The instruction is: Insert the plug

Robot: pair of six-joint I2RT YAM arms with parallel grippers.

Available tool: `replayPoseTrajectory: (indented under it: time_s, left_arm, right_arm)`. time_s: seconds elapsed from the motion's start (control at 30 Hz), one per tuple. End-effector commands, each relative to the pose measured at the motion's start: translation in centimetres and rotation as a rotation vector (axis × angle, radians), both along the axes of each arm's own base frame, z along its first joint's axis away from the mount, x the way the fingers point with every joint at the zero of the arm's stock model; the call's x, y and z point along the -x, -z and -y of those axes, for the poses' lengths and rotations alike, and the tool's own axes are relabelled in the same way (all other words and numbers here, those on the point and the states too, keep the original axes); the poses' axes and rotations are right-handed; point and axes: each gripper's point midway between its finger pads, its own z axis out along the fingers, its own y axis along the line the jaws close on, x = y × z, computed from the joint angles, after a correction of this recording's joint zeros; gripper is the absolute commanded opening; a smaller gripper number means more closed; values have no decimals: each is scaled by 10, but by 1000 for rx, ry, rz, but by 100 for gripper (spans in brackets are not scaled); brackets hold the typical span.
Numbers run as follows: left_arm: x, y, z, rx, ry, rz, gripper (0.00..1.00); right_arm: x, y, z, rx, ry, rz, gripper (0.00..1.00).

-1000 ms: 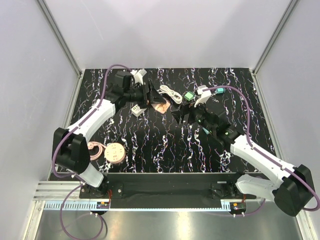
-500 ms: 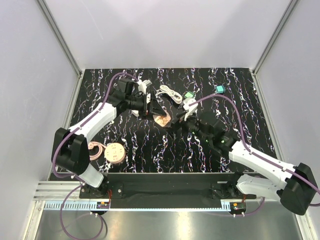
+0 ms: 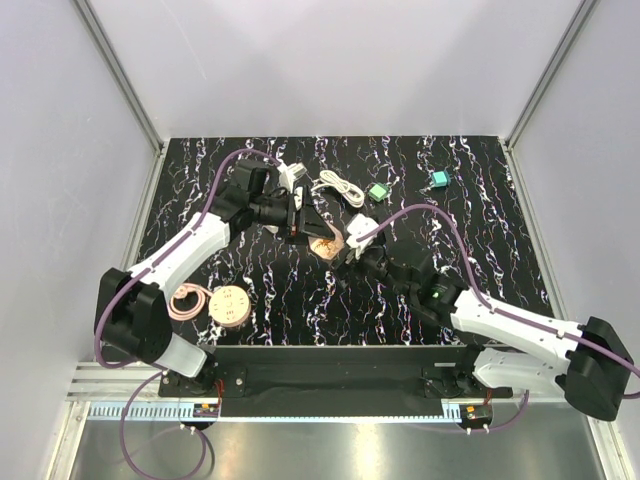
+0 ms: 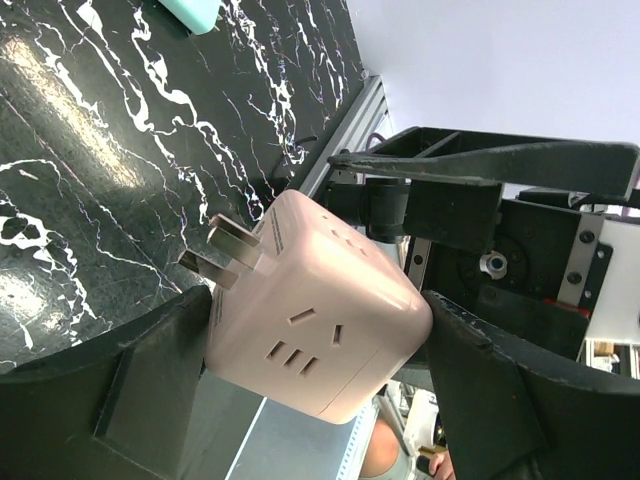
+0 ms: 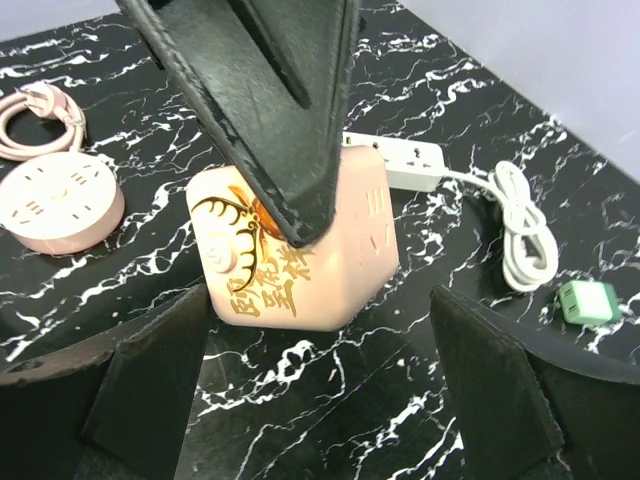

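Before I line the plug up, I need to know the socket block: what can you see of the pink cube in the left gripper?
The pink cube is a glossy, round-cornered adapter that looks like plastic. Two flat metal prongs stick out of one face. Other faces carry socket slots, and one bears a gold-and-orange drawing with characters. The left gripper clamps it on opposite faces, near the middle of the table. It is held clear of the table.

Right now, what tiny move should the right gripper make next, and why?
Probably ease the open right gripper forward around the pink cube-shaped plastic adapter. The left gripper pinches the cube, and the right fingers stand wide apart just short of it, one to each side.
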Motion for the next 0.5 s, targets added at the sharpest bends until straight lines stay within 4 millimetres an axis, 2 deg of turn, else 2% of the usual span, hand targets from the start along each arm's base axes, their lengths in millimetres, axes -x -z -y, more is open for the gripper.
replayPoseTrajectory:
  time_s: [0.0, 0.2, 0.3, 0.33, 0.4, 0.43, 0.47]
  left_arm:
    - [13, -17, 3, 41, 20, -2, 1]
    - [14, -16, 10, 25, 6, -14, 2]
    - [14, -15, 12, 18, -5, -29, 5]
    - [13, -14, 12, 16, -9, -31, 9]
    - [13, -11, 12, 11, -12, -46, 14]
    - [12, -9, 12, 6, -17, -50, 21]
    - [11, -9, 12, 5, -20, -47, 27]
  right_arm:
    - [-8, -24, -7, -12, 7, 118, 95]
    - [-13, -20, -22, 45, 3, 155, 91]
    - [-19, -21, -21, 41, 49, 182, 83]
    - [-21, -25, -20, 27, 64, 191, 70]
    - [-21, -26, -18, 16, 75, 192, 53]
    - [-21, -27, -17, 1, 86, 188, 36]
    - [-20, -29, -16, -9, 88, 187, 27]
